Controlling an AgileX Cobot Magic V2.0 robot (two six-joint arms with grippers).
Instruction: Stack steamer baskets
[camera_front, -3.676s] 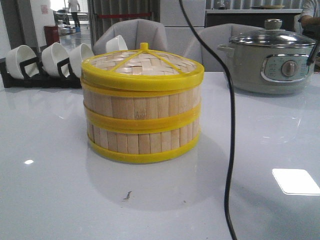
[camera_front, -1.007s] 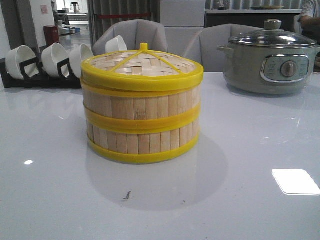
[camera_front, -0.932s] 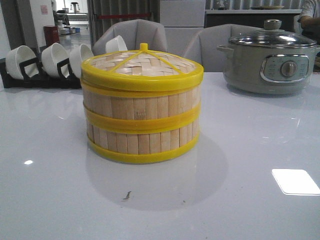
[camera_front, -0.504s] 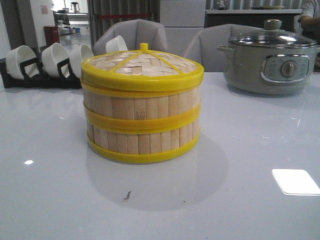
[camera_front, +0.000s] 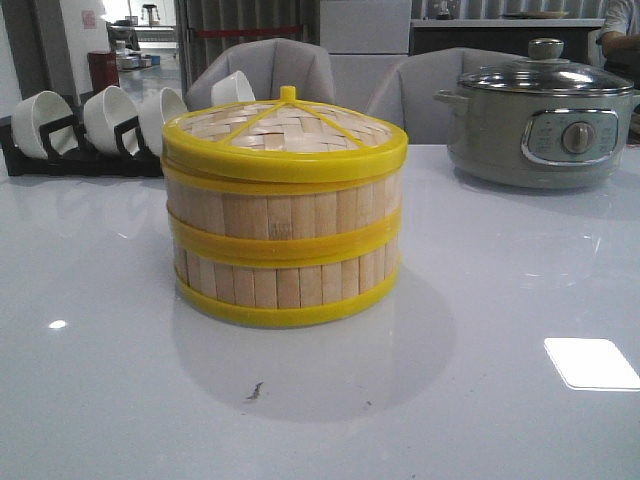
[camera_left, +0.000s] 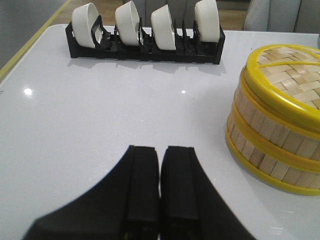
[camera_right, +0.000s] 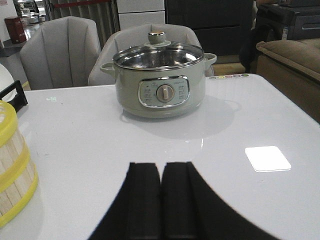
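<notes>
Front view: steamer baskets (camera_front: 285, 245) stood stacked two high on the table (camera_front: 520, 300), woven lid (camera_front: 285, 130) seated on top. Left wrist view: left hand (camera_left: 159, 165) pressed closed, empty, near the stack but clear of it. Right wrist view: right hand (camera_right: 160, 182) likewise closed, empty, grey pot (camera_right: 159, 82) beyond.

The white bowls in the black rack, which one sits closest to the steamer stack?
The bowl at the rack's end toward the steamer stack; the other three sit farther along, away from it.
</notes>
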